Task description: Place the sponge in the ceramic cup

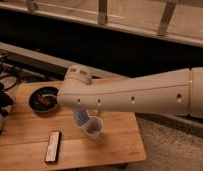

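Light: dim, warm, from above, brightest on the pale arm [135,95].
Shadow: arm darkens the gripper [82,118] beneath it, just above the cup [93,128]; black band behind the table [25,145].
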`<state>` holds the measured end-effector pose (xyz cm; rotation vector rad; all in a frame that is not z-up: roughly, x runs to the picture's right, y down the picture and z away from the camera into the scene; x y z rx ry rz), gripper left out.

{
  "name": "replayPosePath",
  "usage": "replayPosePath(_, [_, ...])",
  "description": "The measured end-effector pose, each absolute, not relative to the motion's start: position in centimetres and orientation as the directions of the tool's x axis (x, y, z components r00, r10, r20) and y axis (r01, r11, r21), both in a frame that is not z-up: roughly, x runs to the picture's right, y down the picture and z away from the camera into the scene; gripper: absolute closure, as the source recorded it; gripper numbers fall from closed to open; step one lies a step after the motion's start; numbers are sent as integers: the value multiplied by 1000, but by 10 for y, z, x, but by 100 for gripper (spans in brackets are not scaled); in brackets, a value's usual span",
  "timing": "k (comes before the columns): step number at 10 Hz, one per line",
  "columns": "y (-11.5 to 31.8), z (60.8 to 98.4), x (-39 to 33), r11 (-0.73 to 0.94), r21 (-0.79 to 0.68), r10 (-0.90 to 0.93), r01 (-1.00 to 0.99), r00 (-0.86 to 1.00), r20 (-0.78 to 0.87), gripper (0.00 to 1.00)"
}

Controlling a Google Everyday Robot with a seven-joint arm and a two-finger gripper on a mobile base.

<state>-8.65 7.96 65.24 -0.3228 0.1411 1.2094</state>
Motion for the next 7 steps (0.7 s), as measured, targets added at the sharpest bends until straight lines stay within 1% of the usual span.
replayPosePath(3, [77,651,-84,306,-161,899,-938,341,-274,100])
replayPosePath(7, [65,649,-41,212,-86,934,-973,228,-274,100])
